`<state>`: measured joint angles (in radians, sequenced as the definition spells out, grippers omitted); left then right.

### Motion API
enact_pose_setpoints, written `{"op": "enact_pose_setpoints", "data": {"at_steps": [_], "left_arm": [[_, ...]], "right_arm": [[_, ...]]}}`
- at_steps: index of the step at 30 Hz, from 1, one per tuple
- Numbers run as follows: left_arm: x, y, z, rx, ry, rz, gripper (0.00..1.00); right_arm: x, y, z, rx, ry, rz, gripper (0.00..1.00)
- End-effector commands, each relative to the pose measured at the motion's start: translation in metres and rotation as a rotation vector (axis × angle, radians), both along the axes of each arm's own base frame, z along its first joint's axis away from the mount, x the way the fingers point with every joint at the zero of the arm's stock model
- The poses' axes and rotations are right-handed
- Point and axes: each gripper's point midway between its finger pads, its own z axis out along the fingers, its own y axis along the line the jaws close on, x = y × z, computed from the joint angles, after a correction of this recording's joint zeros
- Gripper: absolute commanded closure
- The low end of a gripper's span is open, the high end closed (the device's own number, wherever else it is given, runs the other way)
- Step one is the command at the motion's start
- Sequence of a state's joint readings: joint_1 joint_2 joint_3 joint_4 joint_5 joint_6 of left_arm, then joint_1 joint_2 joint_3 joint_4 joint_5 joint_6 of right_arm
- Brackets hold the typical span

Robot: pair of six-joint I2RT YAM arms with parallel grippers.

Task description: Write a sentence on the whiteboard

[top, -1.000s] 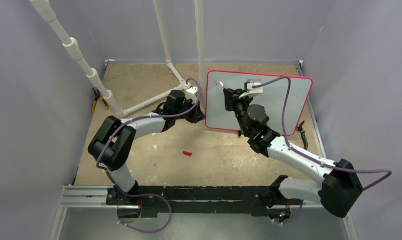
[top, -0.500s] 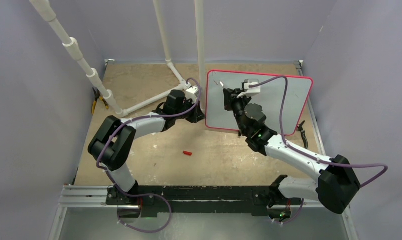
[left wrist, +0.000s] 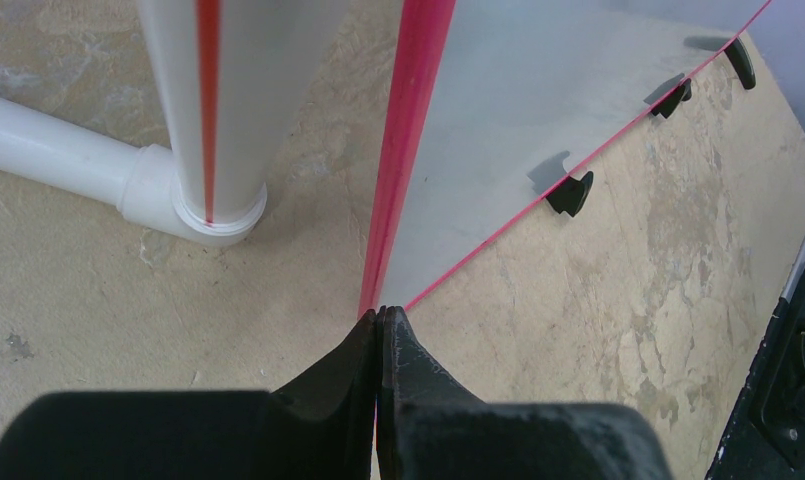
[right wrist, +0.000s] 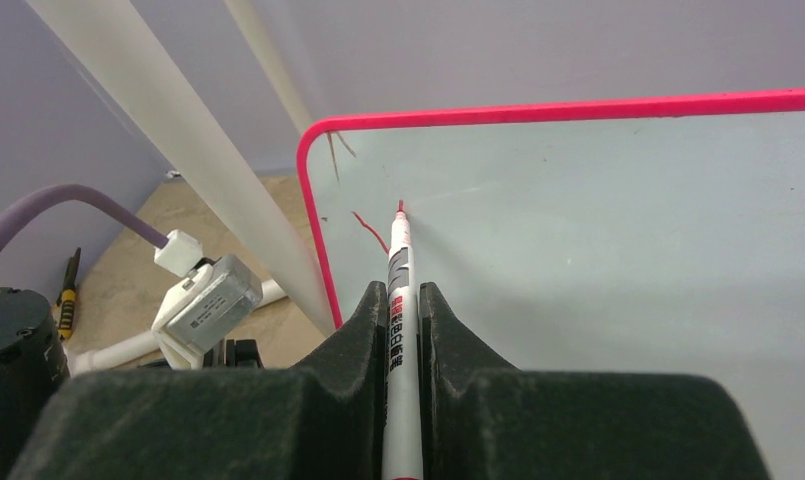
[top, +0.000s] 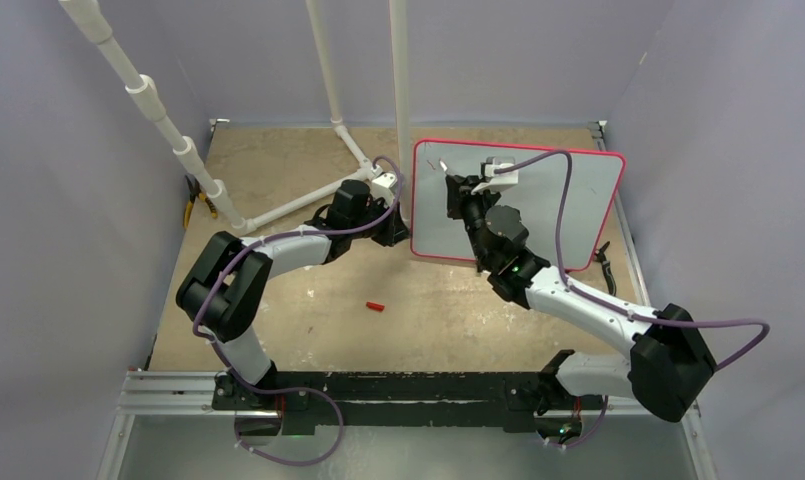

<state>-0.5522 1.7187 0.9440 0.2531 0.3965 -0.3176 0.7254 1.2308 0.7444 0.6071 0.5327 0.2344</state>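
Red marks of the sentence [right wrist: 370, 230], hardly one letter, were seen at the upright whiteboard's [top: 590, 200] upper left; the marker [right wrist: 399, 250] was clamped by the right gripper [right wrist: 403, 298], the whiteboard's edge by the left gripper [left wrist: 379, 322].

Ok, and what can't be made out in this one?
- Right wrist view: the sentence is only a short red stroke by the marker tip, unreadable; the marker's rear is hidden inside the right end effector.
- Top view: the small red item on the table is too small to identify.
- Left wrist view: the left end effector hides how deep the whiteboard frame sits in it.
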Motion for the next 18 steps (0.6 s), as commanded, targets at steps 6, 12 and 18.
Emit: {"op": "enact_pose_setpoints", "data": {"at_steps": [6,12,18], "left_arm": [[0.001,-0.005,0.012,-0.013,-0.049,-0.028,1.00],[0.001,-0.006,0.013,-0.015,-0.049,-0.028,1.00],[0.001,-0.006,0.013,-0.015,-0.050,-0.028,1.00]], "right_arm": [[0.000,-0.003,0.007,0.024,-0.011,-0.012,1.00],[-0.001,0.002,-0.008,0.013,0.025,0.011,1.00],[-0.001,0.008,-0.013,0.005,0.037,0.039,1.00]]}}
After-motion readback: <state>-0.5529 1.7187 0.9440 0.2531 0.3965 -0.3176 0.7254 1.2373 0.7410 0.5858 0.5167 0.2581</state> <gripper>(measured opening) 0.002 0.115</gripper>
